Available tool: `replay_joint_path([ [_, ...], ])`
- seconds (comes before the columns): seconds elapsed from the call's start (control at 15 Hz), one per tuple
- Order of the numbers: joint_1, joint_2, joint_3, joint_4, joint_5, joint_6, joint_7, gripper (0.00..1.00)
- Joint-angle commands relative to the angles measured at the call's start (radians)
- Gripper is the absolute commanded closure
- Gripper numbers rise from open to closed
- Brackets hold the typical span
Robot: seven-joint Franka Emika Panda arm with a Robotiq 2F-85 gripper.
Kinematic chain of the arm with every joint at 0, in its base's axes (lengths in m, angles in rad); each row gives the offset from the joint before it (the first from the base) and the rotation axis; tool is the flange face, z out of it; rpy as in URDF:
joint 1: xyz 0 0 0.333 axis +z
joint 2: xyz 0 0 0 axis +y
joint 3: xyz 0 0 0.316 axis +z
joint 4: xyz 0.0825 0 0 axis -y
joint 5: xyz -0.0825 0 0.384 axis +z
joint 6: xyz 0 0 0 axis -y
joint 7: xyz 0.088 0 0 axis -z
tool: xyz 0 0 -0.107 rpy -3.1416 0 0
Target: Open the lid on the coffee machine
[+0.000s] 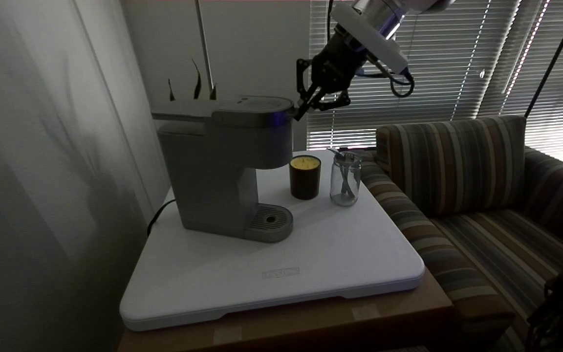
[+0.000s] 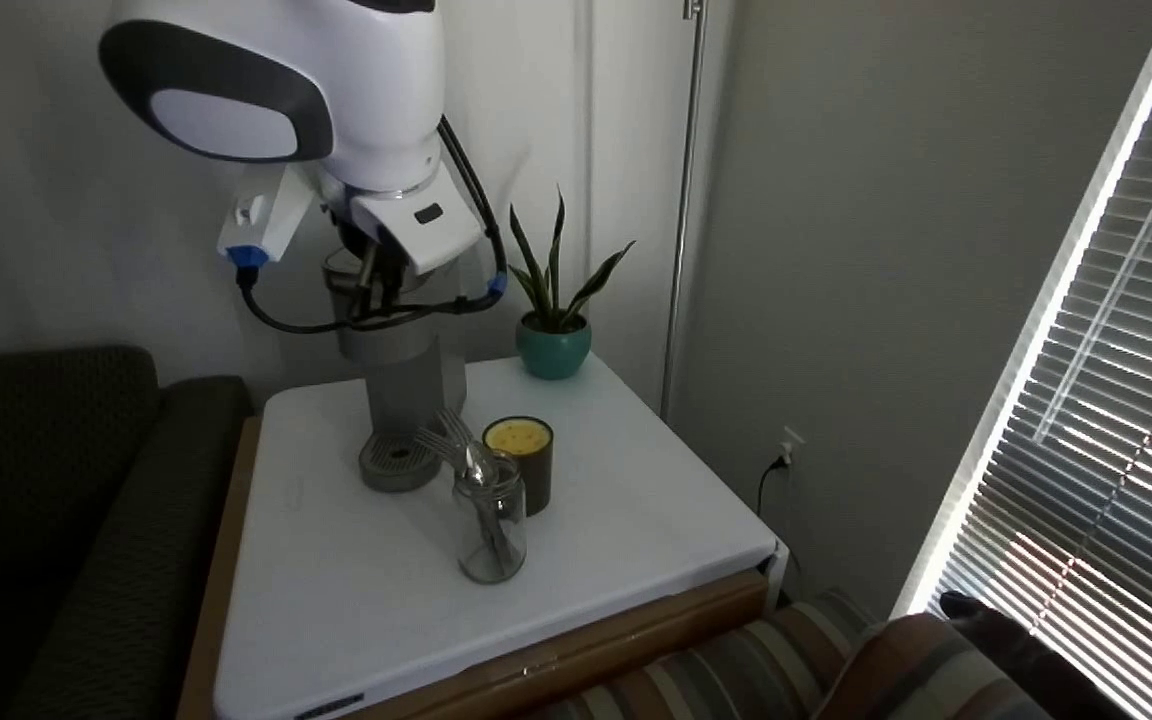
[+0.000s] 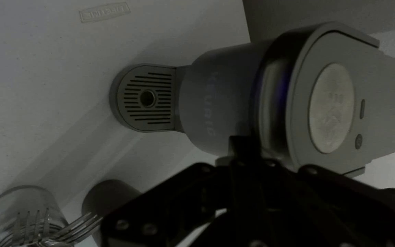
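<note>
One boxy grey coffee machine point(image 1: 213, 181) with an overhanging head stands upright on the smooth white worktop point(image 1: 350, 249), and its flat grey top lid point(image 3: 332, 108), bearing a pale round disc, lies level across that head, apparently fully down. The slim black fingers point(image 3: 247, 147) are at the front of the head, by the lid's front edge and toward the side where the dark round cup point(image 1: 305, 181) with yellow contents stands. They look drawn together, with no gap showing at the tips and nothing seen held between them; whether they touch the lid's lip is too dark to make out. So the step in hand seems to be finding a purchase under the front rim, with the raising itself not yet done. The next move calls for settling the paired tips beneath that edge, then pushing up and sweeping back toward the rear, following the arc of what is presumably a hinge, rather than lifting straight. Being off to one side, the tips could slip past the corner, so working them nearer the middle of the rim may help. The clear glass jar point(image 1: 336, 183) of cutlery point(image 2: 477, 465) is well apart from the machine, near the cup, and should be out of the lift's path.
</note>
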Motion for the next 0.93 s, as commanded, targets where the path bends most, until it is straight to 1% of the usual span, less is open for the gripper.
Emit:
replay_joint_path([
  [0.0,0.009,-0.043,-0.008,-0.021,0.025,0.017,-0.016,1.0],
  [0.2,0.016,-0.071,-0.016,-0.029,0.001,0.024,0.002,1.0],
  [0.53,0.023,-0.112,-0.016,-0.033,-0.004,0.045,0.001,1.0],
  [0.87,0.021,-0.114,-0.012,-0.029,0.007,0.044,-0.012,1.0],
])
